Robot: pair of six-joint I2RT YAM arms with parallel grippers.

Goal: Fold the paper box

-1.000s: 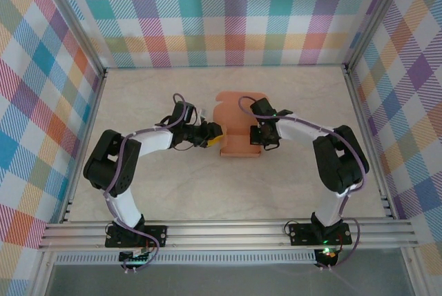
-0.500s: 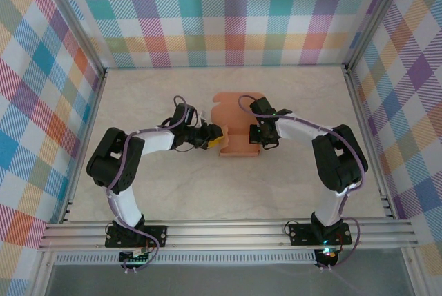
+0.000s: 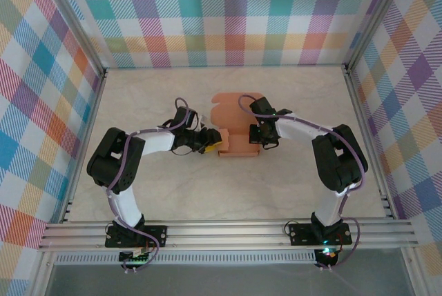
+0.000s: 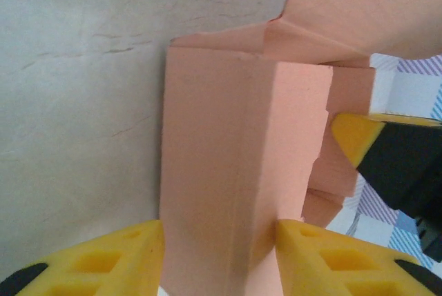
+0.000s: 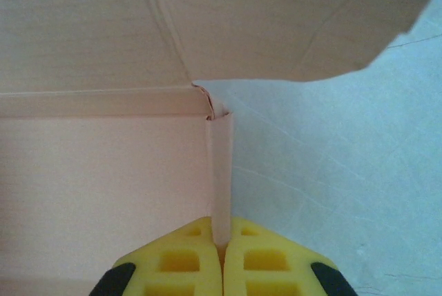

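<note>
Left end effector (image 4: 219,235): half spread. The raised, doubled-over side wall of the paper box (image 3: 238,129) is in front of the gap, and the fingers are still opening as they come down toward it, so I don't read it as a pinch on that wall.
Right end effector (image 5: 222,230): pressed together on a thin upright strip of card at the box's opposite edge, just short of a corner where creases meet.
Direction from left: from the top camera the box lies straight off my left fingertips, toward the middle of the counter (image 3: 173,192). I am coming in from the box's left side.
Direction from right: the box floor runs off to the left of my right fingers, with bare counter to their right.
Where the box sits: flat on the counter between the two end effectors, mid-depth. A rounded flap lies out flat at its far end.
Long axis: near-to-far, away from the arm bases. The wall in front of my left fingers runs along that axis.
Nearer arm: neither, since both are already at the box.
What the move turns on: I judge the left wall has to tip inward, toward the right arm, across the long axis, while the right pinch anchors the far edge.
Risk: squeezing hard on the left could crease the doubled wall off its score line.
</note>
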